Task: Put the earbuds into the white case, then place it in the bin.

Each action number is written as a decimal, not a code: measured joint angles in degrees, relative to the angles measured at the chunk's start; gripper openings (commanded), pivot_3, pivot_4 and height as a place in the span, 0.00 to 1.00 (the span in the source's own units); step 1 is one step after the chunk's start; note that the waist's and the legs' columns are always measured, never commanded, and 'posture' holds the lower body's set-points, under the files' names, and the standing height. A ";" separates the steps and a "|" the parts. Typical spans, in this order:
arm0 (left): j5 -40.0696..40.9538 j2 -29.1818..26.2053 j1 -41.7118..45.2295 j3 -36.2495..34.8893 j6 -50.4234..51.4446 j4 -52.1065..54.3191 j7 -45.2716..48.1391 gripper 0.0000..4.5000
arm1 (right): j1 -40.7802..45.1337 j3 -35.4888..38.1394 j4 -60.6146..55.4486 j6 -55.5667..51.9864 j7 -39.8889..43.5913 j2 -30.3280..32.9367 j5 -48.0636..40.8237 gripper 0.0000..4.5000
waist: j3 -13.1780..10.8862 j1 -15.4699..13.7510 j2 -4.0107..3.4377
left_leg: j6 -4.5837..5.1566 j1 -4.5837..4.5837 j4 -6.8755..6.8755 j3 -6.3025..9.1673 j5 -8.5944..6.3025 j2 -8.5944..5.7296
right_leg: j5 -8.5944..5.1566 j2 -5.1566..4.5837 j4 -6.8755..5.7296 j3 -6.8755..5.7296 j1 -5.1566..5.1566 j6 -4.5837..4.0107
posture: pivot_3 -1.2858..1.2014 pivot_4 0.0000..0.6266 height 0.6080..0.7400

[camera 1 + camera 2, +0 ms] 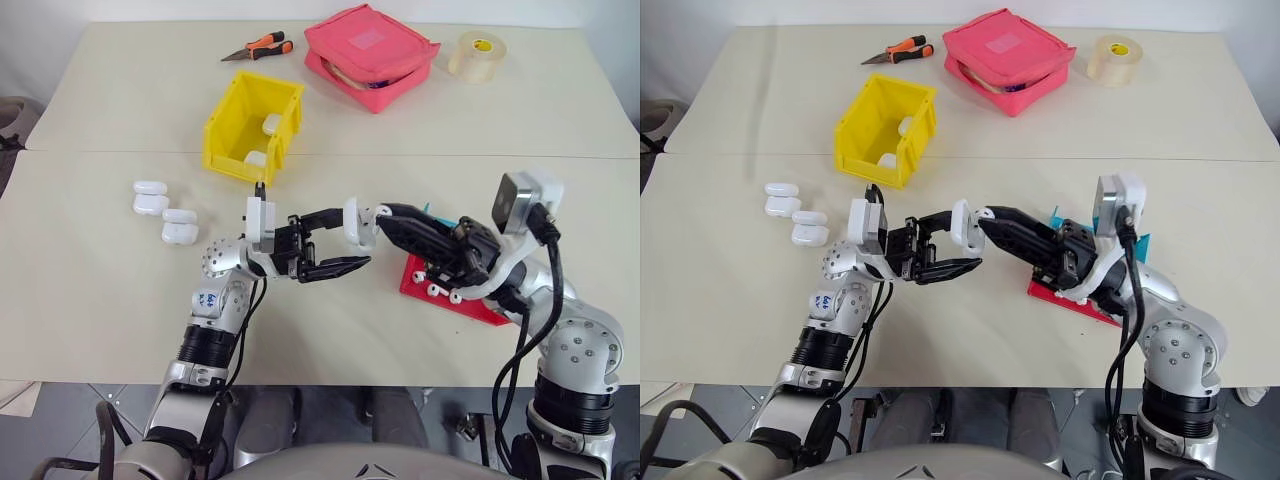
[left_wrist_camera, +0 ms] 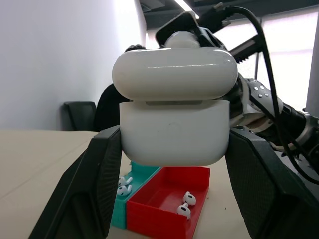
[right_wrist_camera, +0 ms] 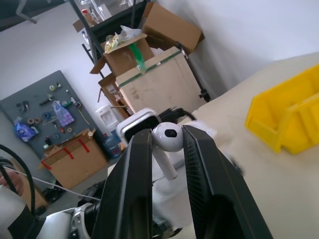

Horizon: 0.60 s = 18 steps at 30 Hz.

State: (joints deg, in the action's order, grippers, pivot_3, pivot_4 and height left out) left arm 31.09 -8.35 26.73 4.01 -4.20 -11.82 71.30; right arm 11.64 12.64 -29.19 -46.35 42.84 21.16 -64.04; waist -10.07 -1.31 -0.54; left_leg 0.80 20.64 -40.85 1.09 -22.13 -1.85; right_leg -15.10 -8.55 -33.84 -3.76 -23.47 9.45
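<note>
Left hand point(image 1: 335, 243) is clamped on a white case point(image 1: 357, 222) held up over the middle of the desk point(image 1: 90, 300), and the right hand point(image 1: 385, 222) comes in from the other side with its fingertips right at that case. Behind them sits the yellow bin point(image 1: 252, 125) with a couple of white cases already inside, two more cases point(image 1: 165, 212) lie on the desk off to the left, and a red tray point(image 1: 440, 298) with earbuds point(image 1: 440, 291) in it peeks out under the right arm. At the far edge there's a pair of orange pliers point(image 1: 258, 46), a pink pouch point(image 1: 370, 55) and a roll of tape point(image 1: 477, 56).
</note>
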 measured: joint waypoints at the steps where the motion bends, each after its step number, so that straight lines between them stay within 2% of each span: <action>1: 0.00 0.04 0.01 0.00 0.00 0.00 0.00 0.61 | -0.17 -0.43 0.00 0.31 -0.03 0.02 0.01 0.11 | 0.00 0.03 0.00 | 0.01 0.00 0.00 0.00 0.00 0.00 | 0.00 0.00 0.00 0.01 0.00 0.00 | 0.52 0.24 1.00; 18: -0.18 0.31 0.00 0.13 0.49 0.01 0.07 0.61 | -1.93 -5.50 0.31 6.35 0.82 1.69 4.03 0.11 | 0.00 -0.03 0.00 | 0.02 0.00 0.00 -0.03 -0.01 0.01 | 0.00 0.00 0.01 0.00 0.00 0.00 | 0.52 0.24 1.00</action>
State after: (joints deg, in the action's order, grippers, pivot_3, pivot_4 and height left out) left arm 30.91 -8.04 26.73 4.14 -3.71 -11.81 71.37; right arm 9.71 7.14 -28.89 -39.99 43.66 22.85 -60.01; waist -10.07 -1.35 -0.54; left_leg 0.82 20.64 -40.85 1.06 -22.14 -1.85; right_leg -15.10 -8.55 -33.83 -3.75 -23.47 9.45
